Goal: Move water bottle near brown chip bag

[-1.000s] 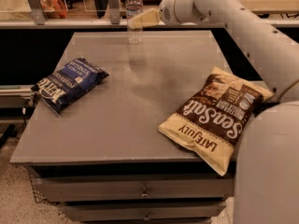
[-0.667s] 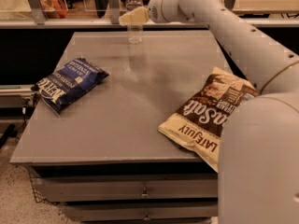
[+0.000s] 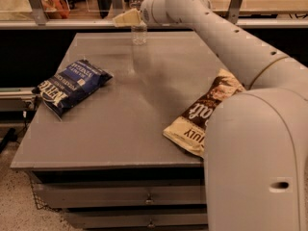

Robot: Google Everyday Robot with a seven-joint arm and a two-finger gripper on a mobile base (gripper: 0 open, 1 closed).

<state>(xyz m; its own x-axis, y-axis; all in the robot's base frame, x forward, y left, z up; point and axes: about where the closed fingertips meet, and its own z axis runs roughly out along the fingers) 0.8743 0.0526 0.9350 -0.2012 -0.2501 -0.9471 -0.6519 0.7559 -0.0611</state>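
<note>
While my gripper [image 3: 125,19] hangs beside the clear ribbed plastic water bottle [image 3: 139,32] at the grey table's [image 3: 120,129] far edge, I cannot tell its width. A glancing nudge could topple the bottle, well apart from the dark-brown chip bag [image 3: 199,117].

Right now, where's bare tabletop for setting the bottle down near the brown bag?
Widest bare table: the middle, between blue chip bag and brown chip bag, from the water bottle at the far edge down to the front edge. Crowded: around the brown bag, which the arm overlaps. End effector is at the far edge by the bottle.
</note>
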